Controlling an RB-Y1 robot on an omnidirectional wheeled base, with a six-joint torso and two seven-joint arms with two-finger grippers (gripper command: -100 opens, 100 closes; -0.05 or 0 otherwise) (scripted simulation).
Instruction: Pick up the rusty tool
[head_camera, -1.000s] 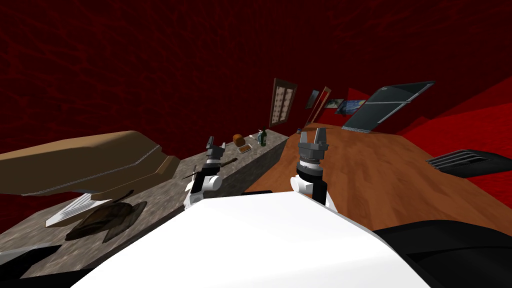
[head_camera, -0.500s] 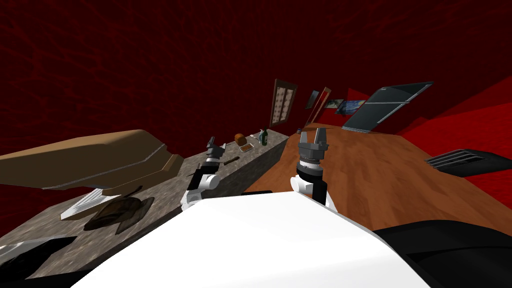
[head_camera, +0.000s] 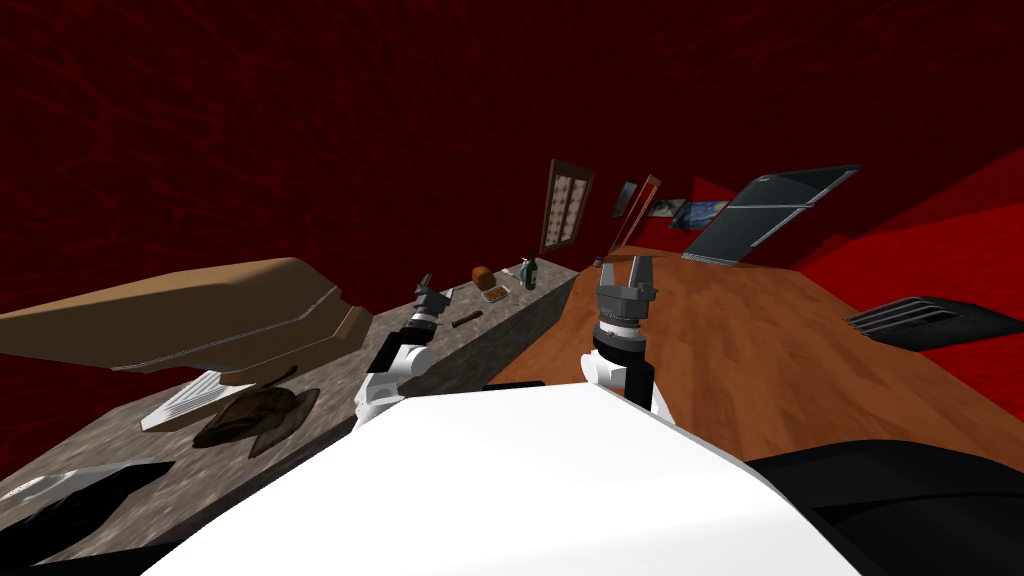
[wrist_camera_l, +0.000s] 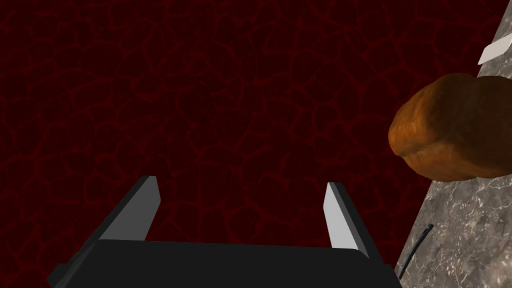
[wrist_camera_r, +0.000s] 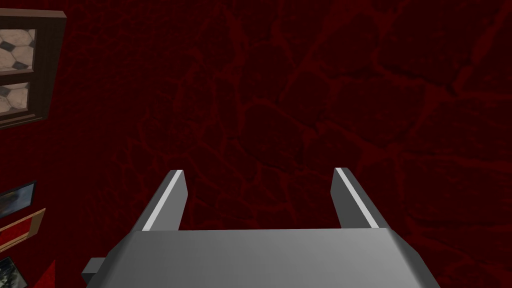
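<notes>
View shifted along tabletop (head_camera: 110, 450); left arm stretched forward. Left gripper (wrist_camera_l: 241, 184) open, aimed at wall (wrist_camera_l: 200, 100) near loaf (wrist_camera_l: 450, 132). Tool (head_camera: 464, 321) lies mid-frame in head view, just right of it. Risk: overshoot, empty grasp, loaf nudged.

Dark red walls (head_camera: 300, 120), wooden floor (head_camera: 760, 340), stone counter (head_camera: 515, 325)

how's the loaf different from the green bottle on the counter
The loaf is orange-brown, rounded and low; the green bottle is dark, slim and upright. The loaf sits at the counter's wall-side edge; the bottle stands farther along, nearer the floor side. Both rest on the grey marbled counter.
</notes>
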